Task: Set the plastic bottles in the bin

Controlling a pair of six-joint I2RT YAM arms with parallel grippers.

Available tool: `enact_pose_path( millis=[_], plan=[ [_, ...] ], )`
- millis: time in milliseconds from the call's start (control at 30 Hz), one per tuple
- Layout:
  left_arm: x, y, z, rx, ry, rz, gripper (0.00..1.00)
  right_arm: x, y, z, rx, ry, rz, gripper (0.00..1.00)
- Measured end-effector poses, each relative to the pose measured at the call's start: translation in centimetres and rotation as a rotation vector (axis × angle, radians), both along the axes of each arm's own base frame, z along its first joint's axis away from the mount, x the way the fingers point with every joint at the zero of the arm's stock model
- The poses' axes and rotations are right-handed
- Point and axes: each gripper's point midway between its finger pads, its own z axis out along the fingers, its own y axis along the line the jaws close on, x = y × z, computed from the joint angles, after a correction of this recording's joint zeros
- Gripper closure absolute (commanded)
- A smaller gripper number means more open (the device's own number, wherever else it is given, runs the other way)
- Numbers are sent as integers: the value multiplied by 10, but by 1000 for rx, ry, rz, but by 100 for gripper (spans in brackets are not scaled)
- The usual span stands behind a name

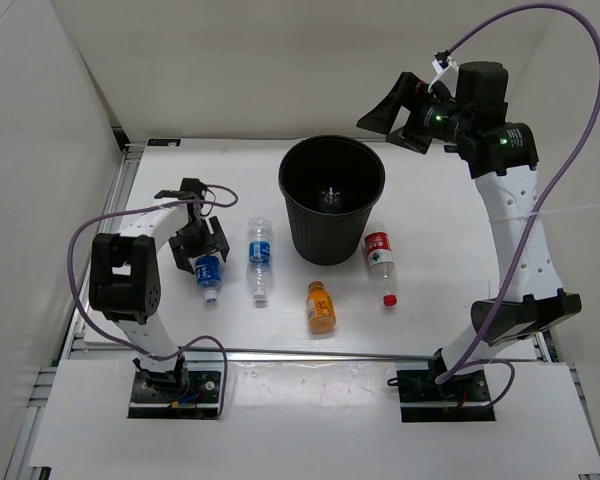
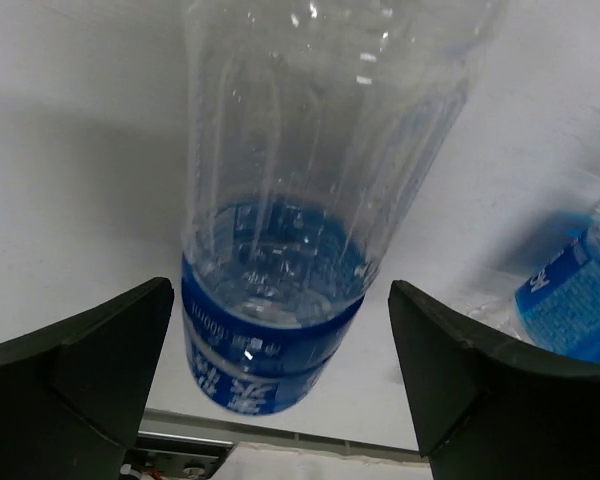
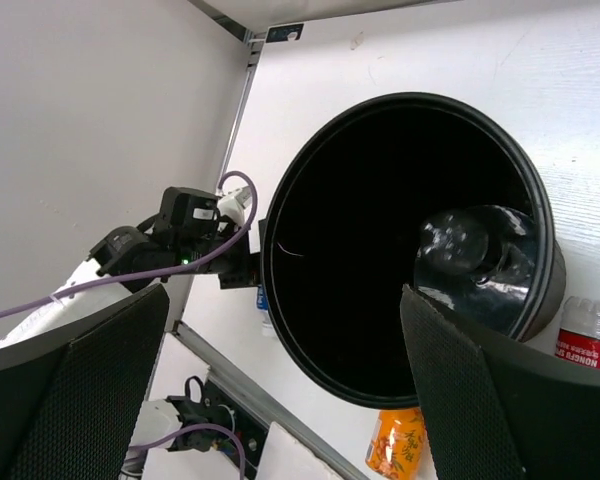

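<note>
**Bottle in reach, not yet gripped.** A clear blue-labelled bottle [image 2: 272, 340] lies on the white counter [image 1: 430, 200] between the spread fingers [image 2: 80, 380] of the left hand [image 1: 200, 250]. That hand is wide open and grasps nothing, and in the wrist view neither pad appears to touch the plastic. Just to the hand's right lies the second blue-labelled bottle [image 1: 259, 258]. Farther to its right are the stubby orange bottle [image 1: 321, 306] and the red-labelled bottle [image 1: 381, 265], the latter beside the foot of the black bin [image 1: 325, 245]. A dark bottle [image 3: 475, 255] is already inside the bin. It sits below the right hand [image 1: 398, 125], which hangs high by the bin's rim with its fingers apart and empty.

The risks start with the grasp. The bottle is round, thin-walled and looks empty, so a squeeze that lands off-centre could roll it or pop it out of the fingers. A hard squeeze could buckle it.

The neighbouring bottle lies near the hand's right finger, and a sideways drift during closing could knock it rolling across the counter.

The bin is far taller than any bottle. A low carry could strike its wall and shove or tip it onto the red-labelled bottle. With the right hand parked above the rim, the two arms may also crowd each other at the drop.
</note>
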Motion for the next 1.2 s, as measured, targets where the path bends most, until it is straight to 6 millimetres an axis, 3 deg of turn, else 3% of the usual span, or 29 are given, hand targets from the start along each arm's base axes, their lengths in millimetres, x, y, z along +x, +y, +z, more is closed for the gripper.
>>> enact_pose_path(
  millis=[33,67,133,167,200,333,467,600,833,933,1067,1200],
  plan=[
    [0,-1,-2,-2,4,-2,7,1,-1,0,1,0,-2,0],
    [1,-2,-4,-7,7,-8,20,2,-3,0,1,0,-6,0],
    [3,-5,-5,-24,1,-11,32,3,-6,-2,2,7,-11,0],
    [4,-5,-5,-28,-1,-15,47,3,-8,-5,3,16,-14,0],
    [4,-6,-5,-31,-2,-19,52,2,-8,-8,4,27,-11,0],
    [9,-7,2,-35,-17,-17,63,1,-9,-22,6,78,-7,0],
    [34,-9,32,-41,-109,10,64,0,-10,-32,4,109,-5,0],
    [69,-13,99,-69,-305,58,66,0,-10,-33,4,114,-3,0],
    [120,-31,275,-225,-751,110,68,1,-24,-41,-30,148,-86,0],
    [126,-43,332,-326,-879,107,66,2,-40,-44,-54,168,-165,0],
    [134,-71,383,-489,-979,61,64,-2,-64,-51,-103,204,-302,0],
    [154,-125,414,-644,-1029,-69,61,-10,-89,-61,-141,254,-436,0]
  ],
)
